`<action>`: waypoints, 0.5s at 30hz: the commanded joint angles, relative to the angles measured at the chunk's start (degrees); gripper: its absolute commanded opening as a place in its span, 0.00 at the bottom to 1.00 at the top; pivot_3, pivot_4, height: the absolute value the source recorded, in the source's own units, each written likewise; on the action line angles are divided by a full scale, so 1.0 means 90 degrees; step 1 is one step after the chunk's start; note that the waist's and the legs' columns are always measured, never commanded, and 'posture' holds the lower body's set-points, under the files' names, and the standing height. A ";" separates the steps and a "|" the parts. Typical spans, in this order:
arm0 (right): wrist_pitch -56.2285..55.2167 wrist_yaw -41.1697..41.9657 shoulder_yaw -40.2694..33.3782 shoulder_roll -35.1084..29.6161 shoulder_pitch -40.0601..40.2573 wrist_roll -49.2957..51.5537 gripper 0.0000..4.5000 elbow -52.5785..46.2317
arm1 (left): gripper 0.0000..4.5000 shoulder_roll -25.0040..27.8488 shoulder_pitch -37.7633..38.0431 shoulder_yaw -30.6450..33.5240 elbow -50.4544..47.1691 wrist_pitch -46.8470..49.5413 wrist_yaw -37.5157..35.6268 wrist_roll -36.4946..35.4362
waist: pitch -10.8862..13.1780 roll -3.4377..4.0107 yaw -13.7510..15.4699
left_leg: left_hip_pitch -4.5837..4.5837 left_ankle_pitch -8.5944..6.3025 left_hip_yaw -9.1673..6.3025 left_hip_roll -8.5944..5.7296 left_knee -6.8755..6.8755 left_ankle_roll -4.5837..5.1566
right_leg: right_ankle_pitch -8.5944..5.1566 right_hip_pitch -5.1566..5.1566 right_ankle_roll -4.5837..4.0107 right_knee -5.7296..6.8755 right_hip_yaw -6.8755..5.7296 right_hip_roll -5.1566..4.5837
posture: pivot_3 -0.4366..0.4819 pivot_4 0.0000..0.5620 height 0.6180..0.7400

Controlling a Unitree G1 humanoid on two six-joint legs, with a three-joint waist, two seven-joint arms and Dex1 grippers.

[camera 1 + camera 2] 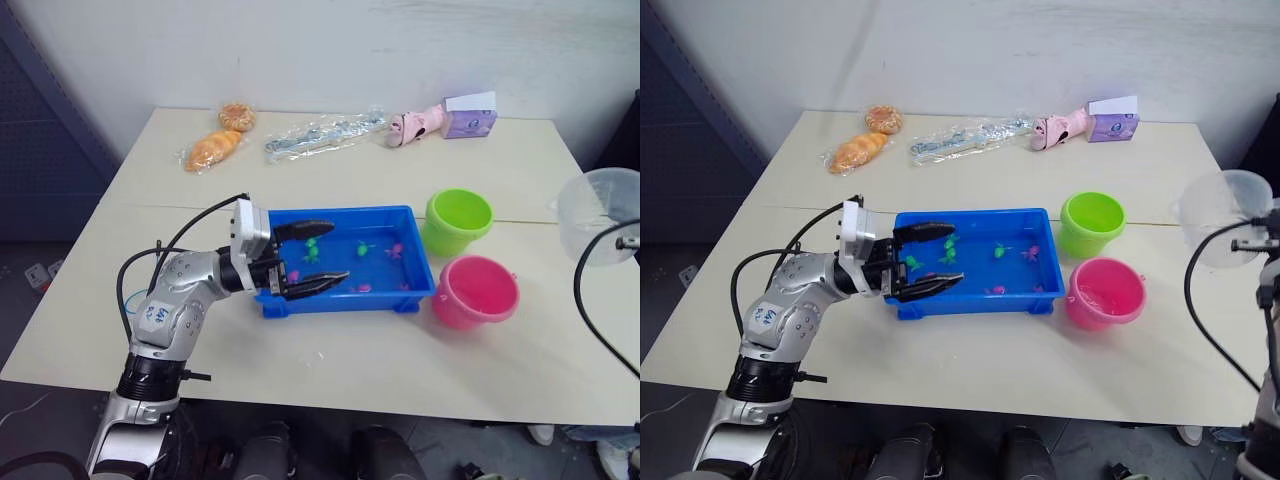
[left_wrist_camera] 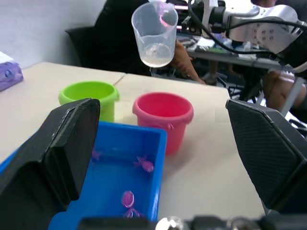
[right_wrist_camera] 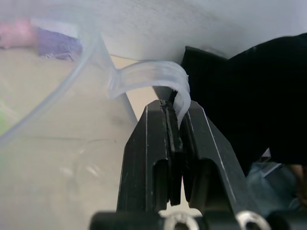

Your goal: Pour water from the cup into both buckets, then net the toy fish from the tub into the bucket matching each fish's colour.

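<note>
The blue tub [image 1: 340,300] sits mid-table with small green fish [image 1: 312,248] and pink fish [image 1: 394,250] in it. My left gripper [image 1: 335,252] hangs open over the tub's left end, its black fingers [image 2: 67,143] spread wide with nothing between them. To the right of the tub stand the lime green bucket [image 1: 458,220] and, nearer me, the pink bucket [image 1: 476,292]. The clear cup [image 1: 600,215] is held upright in the air over the table's right end. My right gripper [image 3: 176,108] is shut on the cup's handle [image 3: 148,76].
Along the far edge lie two wrapped breads [image 1: 213,150], a clear plastic bag [image 1: 325,133], a pink toy [image 1: 415,124] and a purple box [image 1: 470,118]. A person's arm [image 2: 184,62] shows beyond the table's right side.
</note>
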 commanded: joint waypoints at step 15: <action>-0.1158 -0.0181 0.2706 -0.0927 -0.2008 -0.2042 0.02 0.2397 | 1.00 -0.0476 -0.0426 0.0209 0.0122 -0.0014 0.1083 0.0106 | 0.0001 -0.0001 -0.0005 | -0.0040 0.0000 -0.0002 -0.0002 0.0029 0.0003 | 0.0001 -0.0023 0.0003 0.0000 -0.0011 0.0000 | 0.48 0.27 1.00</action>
